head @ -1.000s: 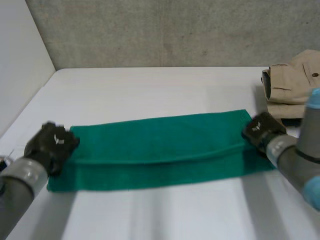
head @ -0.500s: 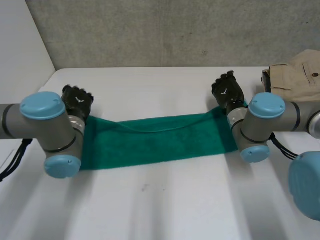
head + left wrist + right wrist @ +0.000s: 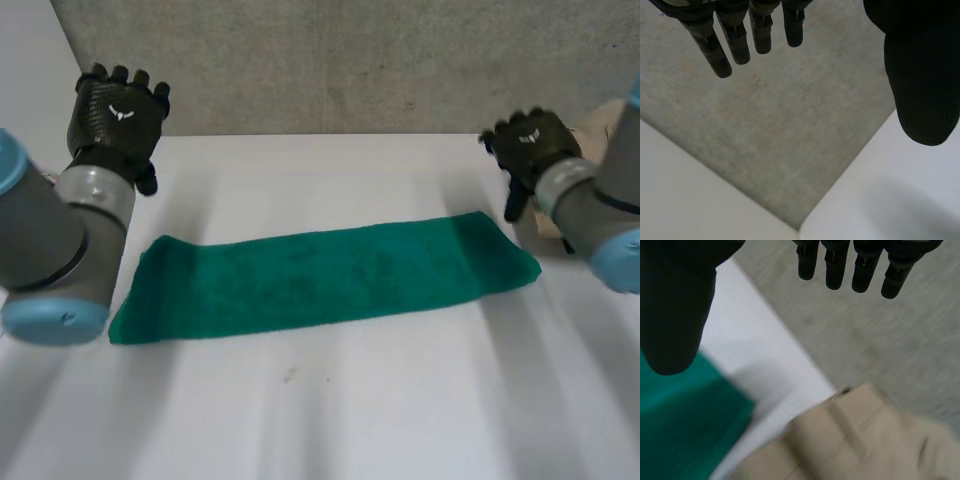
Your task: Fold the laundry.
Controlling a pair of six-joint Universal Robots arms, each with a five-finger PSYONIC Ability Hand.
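Note:
A green towel (image 3: 320,278) lies folded into a long strip across the middle of the white table (image 3: 330,410). My left hand (image 3: 117,113) is raised above the table's far left corner, well off the towel's left end, fingers (image 3: 720,47) straight and spread with nothing in them. Beyond the towel's right end my right hand (image 3: 528,146) is also lifted, its fingers (image 3: 860,267) straight and empty. The towel's right end (image 3: 680,425) shows below the right thumb.
A folded beige garment (image 3: 850,440) lies at the table's far right, just behind my right hand. A grey concrete wall (image 3: 340,60) runs along the table's back edge, and a white side wall (image 3: 30,120) stands on the left.
Both hands let go of the towel after folding its near edge over to the far edge, then opened and lifted away outward. The towel is now a narrower strip.

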